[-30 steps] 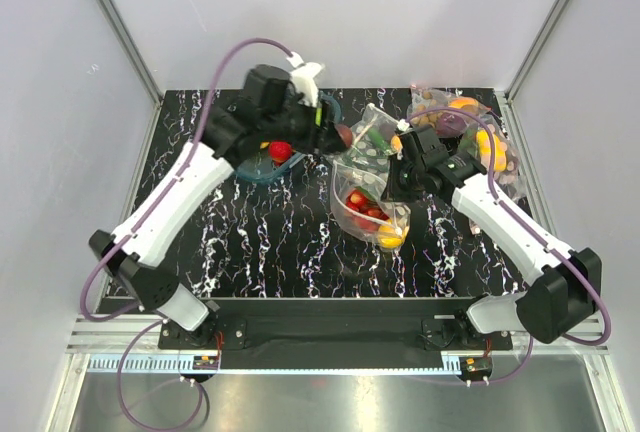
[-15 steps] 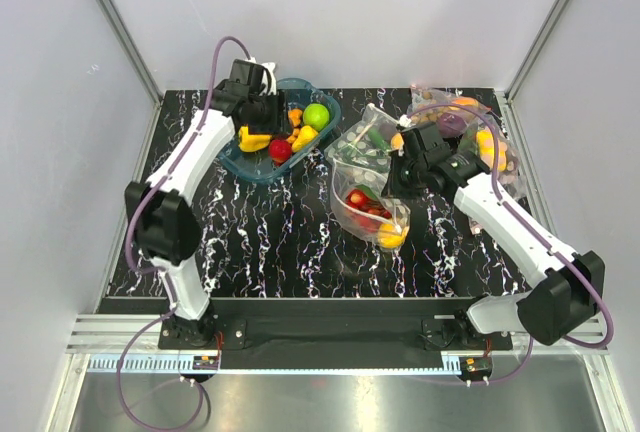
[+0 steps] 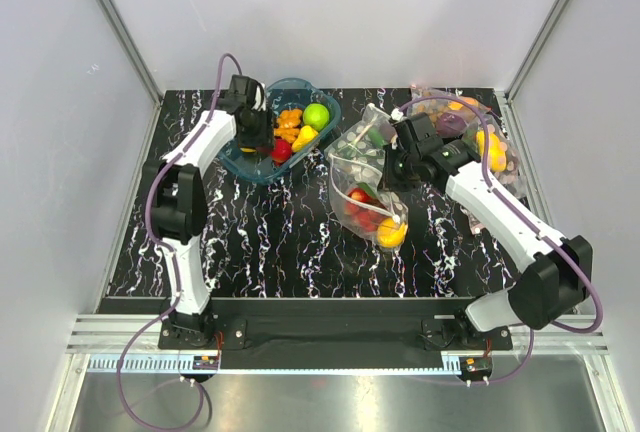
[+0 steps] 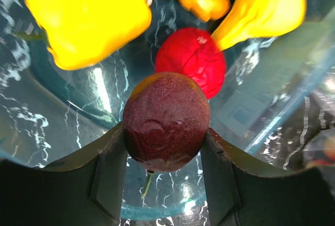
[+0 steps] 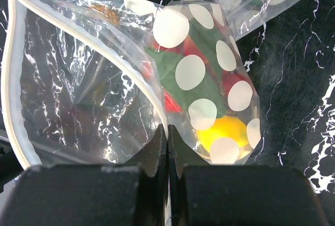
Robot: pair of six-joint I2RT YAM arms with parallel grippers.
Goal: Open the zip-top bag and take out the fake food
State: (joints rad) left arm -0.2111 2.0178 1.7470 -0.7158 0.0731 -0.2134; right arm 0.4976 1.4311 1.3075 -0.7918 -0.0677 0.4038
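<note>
Left fingers (image 4: 107, 173): grasping the plum (image 4: 166, 121), hanging directly over the tub (image 4: 68, 100) floor | Right fingers (image 5: 157, 147): clenching on the zip-top bag (image 5: 78, 79) film, other fake food (image 5: 222, 132) lying just ahead, inside.

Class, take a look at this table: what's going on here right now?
Two robot arms are emptying a clear plastic zip-top bag with white polka dots. The right gripper is shut on the bag's opened edge. The left gripper holds a dark reddish plastic plum over a clear blue plastic tub, where a yellow plastic pepper already lies. A red berry cluster with green leaves and a small yellow-orange fruit are inside the bag, not yet removed.
</note>
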